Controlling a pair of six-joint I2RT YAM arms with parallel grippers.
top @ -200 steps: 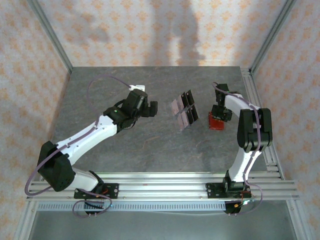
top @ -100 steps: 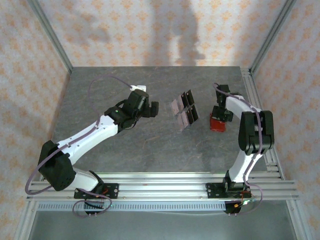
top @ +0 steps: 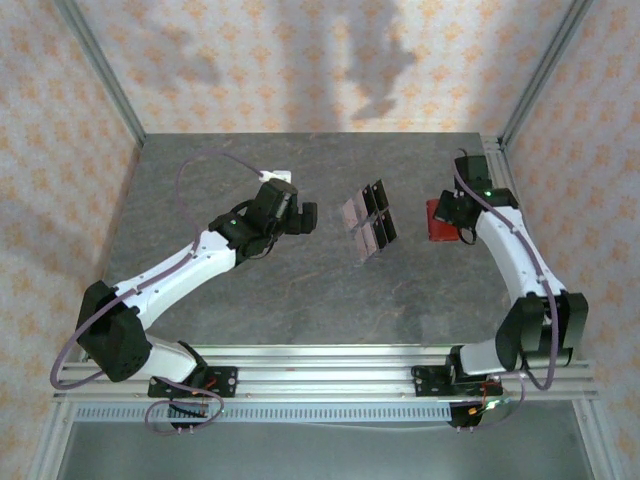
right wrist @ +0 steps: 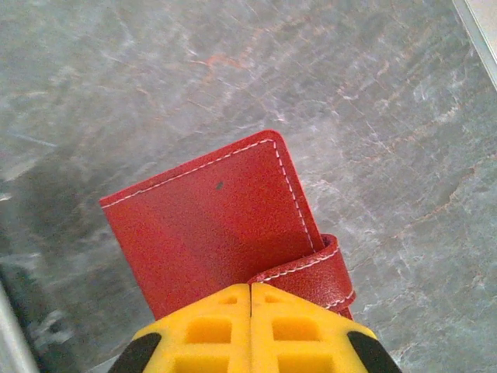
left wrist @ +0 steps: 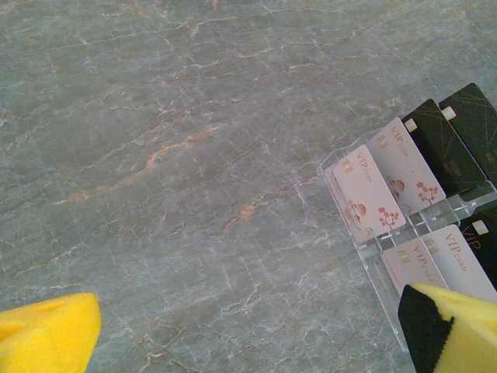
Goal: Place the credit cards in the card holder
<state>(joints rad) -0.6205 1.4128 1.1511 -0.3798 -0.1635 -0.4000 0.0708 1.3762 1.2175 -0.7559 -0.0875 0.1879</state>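
The card holder (top: pixel 440 222) is a closed red wallet with white stitching and a strap (right wrist: pixel 210 225). My right gripper (top: pixel 449 214) is shut on its near edge by the strap (right wrist: pixel 250 289), yellow fingertips (right wrist: pixel 202 330) pressed together. The credit cards (top: pixel 368 218) lean in a clear tiered stand at mid-table. Pale ones (left wrist: pixel 373 190) with blossom prints sit beside black ones (left wrist: pixel 454 140). My left gripper (top: pixel 305 217) hovers just left of the stand, open (left wrist: pixel 248 334), with nothing between its yellow fingers (left wrist: pixel 46 334).
An aluminium rail (top: pixel 500 170) runs along the table's right edge, close behind the wallet (right wrist: pixel 477 31). A small white part is fixed to the left wrist. Bare grey marble (top: pixel 300 290) lies between the stand and the arm bases.
My right gripper has gone shut on the card holder and lifted it nearly straight up. The left arm has stayed put.
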